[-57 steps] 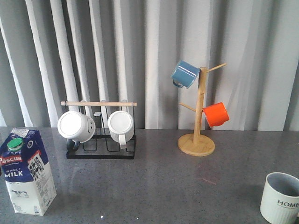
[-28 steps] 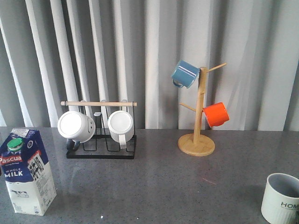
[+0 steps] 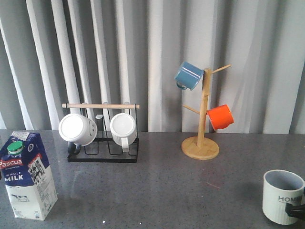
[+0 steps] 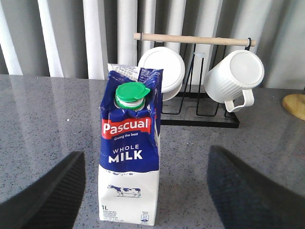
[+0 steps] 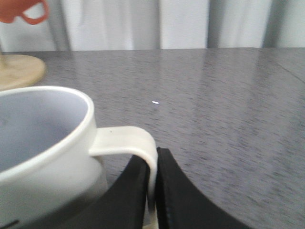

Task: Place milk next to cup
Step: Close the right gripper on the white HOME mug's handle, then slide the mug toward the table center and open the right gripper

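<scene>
open tabletop [image 3: 157, 191] between milk [image 3: 27, 175], cup [image 3: 282, 195]

The milk [image 3: 27, 175] is dark blue above and white below, with a green cap [image 4: 132, 92], a red label band and white lettering. The cup [image 3: 282, 196] is pale grey-white, smooth, with black letters. Behind it on the speckled grey counter [image 3: 162, 186], a pale wooden stand [image 3: 202, 125] carries one blue mug [image 3: 188, 75] and one orange mug [image 3: 220, 117].
</scene>
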Controlling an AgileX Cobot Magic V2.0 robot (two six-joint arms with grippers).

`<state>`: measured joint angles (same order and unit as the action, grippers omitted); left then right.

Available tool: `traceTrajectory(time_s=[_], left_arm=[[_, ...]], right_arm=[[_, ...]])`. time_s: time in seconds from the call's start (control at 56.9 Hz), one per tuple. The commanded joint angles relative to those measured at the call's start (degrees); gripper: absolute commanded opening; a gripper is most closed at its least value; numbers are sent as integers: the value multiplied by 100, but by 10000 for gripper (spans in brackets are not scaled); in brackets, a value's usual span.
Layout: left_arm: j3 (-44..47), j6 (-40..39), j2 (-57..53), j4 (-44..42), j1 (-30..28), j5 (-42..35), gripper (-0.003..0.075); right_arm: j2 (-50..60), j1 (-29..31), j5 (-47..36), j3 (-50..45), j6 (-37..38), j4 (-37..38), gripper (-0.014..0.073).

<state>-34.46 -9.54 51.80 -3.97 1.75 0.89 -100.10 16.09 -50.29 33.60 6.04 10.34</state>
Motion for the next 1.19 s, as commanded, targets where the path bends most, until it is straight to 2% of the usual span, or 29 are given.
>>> traceTrajectory(time_s=[0.0,0.263,0.492,0.667,0.773,0.948,1.177], left_arm=[[-197,-7,-41,30,34,-461,520],[-197,-7,-41,30,34,-461,520],[-197,-7,-41,30,34,-461,520],[-197,-7,-41,30,34,-461,520],[-197,-7,-41,30,34,-461,520],[-197,-7,-41,30,34,-461,520],[-197,-7,-41,30,34,-461,520]], right_arm=[[453,-352,-537,129,28,3,-5],[668,-1800,-447,129,-57,-1034,-4],[259,-3293,-417,582,-800,-2471,-1],[-321,-4164,-411,1229,-1602,-3749,0],[-633,-4417,-442,1476,-1713,-4185,10],[-889,-4677,-452,1686,-1890,-4235,44],[-824,-4671,-93,1529,-2108,-4458,190]])
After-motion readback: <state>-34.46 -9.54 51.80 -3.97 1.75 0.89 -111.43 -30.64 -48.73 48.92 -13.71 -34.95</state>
